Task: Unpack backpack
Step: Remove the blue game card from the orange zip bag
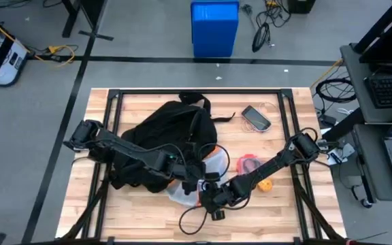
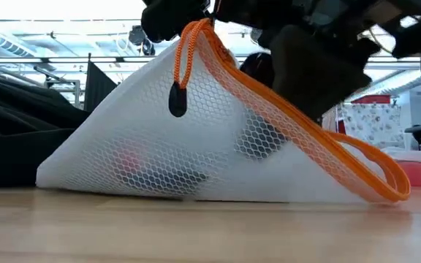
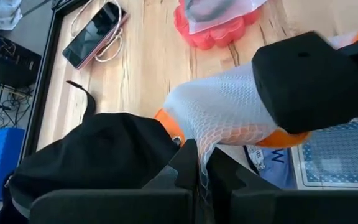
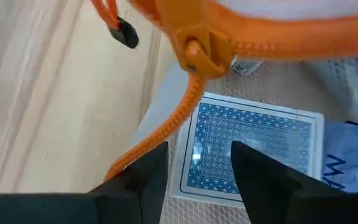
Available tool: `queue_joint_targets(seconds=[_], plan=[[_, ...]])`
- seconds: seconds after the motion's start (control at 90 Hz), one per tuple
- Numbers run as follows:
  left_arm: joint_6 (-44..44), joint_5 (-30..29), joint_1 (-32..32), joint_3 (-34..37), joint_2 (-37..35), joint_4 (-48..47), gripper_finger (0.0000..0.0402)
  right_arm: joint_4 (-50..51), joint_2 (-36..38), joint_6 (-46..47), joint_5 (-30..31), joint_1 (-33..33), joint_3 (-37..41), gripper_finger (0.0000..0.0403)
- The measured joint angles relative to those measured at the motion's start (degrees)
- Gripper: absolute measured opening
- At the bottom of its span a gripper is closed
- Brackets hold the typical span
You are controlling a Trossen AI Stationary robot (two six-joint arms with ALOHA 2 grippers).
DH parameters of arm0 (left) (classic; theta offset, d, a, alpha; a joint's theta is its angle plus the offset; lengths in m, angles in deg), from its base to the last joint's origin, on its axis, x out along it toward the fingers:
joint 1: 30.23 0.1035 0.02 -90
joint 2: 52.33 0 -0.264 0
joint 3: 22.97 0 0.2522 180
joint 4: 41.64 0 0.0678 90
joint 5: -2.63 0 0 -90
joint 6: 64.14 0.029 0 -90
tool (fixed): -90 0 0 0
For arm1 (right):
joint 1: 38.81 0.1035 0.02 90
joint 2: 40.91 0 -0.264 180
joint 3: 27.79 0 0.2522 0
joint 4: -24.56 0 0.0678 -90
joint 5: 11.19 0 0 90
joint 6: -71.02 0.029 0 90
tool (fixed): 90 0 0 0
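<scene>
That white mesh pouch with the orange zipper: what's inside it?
Through the mesh pouch, a blue-patterned card pack and a blue packet show. The low view adds blurry dark and reddish shapes that cannot be identified. The left gripper pinches the mesh; the right gripper hovers open at the zipper.

Count on the table: 2 arms and 7 kinds of thing, 1 of each.

1 backpack (image 1: 162, 139), 1 white mesh pouch (image 2: 196, 146) with 1 orange zip (image 4: 197, 53) and 1 black pull toggle (image 2: 177, 101), 1 phone (image 1: 256, 117), 1 red lobed container (image 1: 250, 164), 1 small orange object (image 1: 267, 184), 1 blue-backed card pack (image 4: 241, 146) inside the pouch, 1 blue bin (image 1: 214, 28) on the floor beyond, 2 grippers: left gripper (image 3: 201, 177), right gripper (image 4: 197, 168).
</scene>
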Motion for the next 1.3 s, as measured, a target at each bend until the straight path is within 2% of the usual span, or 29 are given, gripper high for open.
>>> queue_joint_targets(seconds=[0.267,0.756,0.844,0.956,1.0,1.122,1.3], plan=[[0.0,0.7,0.3,0.0,0.0,-1.0,0.0000,3.0,5.2,2.0,0.2,1.2,0.0,0.0160],[-0.6,0.8,0.4,0.0,0.0,-3.7,0.0000,11.6,15.6,9.7,0.2,8.0,-0.1,0.0160],[-1.5,0.9,0.6,0.0,0.0,-4.6,0.0000,13.3,16.5,11.5,3.2,8.7,-0.1,0.0160],[-1.6,1.0,0.6,0.0,0.0,-4.5,0.0000,12.0,15.6,11.9,11.6,8.8,-0.1,0.0160],[-1.6,1.0,0.6,0.0,0.0,-4.5,0.0000,11.0,14.5,12.1,12.9,8.0,-0.2,0.0163],[-1.5,1.0,0.6,0.0,0.0,-4.5,0.0000,10.2,10.2,11.3,9.8,5.2,-0.1,0.0188],[-1.5,1.1,0.6,0.0,0.0,-4.4,0.0000,11.5,4.6,8.6,8.8,2.6,-0.1,0.0243]])
